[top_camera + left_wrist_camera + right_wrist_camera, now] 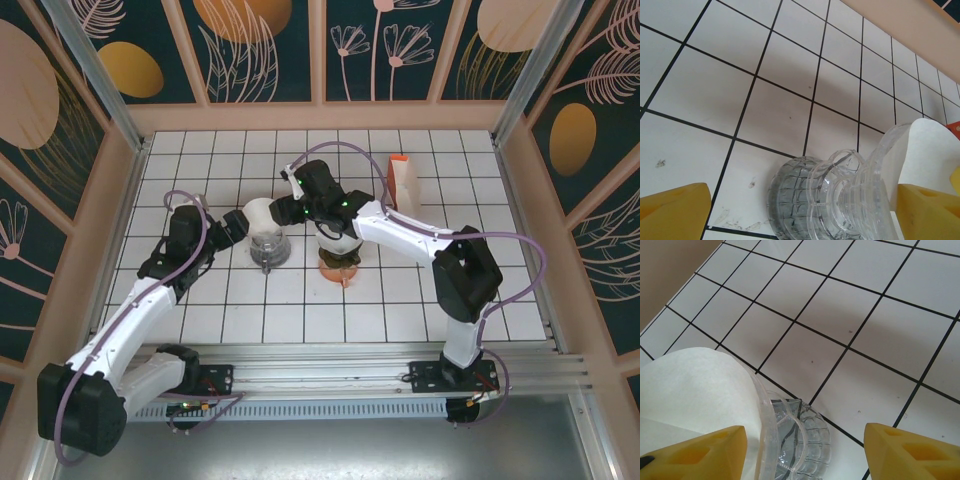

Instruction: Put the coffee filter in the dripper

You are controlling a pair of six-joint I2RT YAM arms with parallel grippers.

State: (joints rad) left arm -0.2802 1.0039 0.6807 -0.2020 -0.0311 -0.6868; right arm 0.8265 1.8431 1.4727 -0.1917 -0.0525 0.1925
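The thin white paper coffee filter [695,385] is resting in the clear ribbed dripper [840,205]. It looks light and crushable, so pinching its rim seems best. The left gripper [802,210] and right gripper [804,452] are on either side of the dripper, fingers apart.

Table [400,300]: white square tiles ruled with black grid lines; coffee filter [259,213] plain white; dripper [268,250] clear and ribbed. Yellow fingers [672,212] on the left gripper [802,210], same yellow on the right gripper [805,450]; arms [130,320] white and black with lilac cables. Walls [270,50] dark teal with gold ovals and pale pink line-drawn plants, framed in beige; box [403,183] white with orange top.
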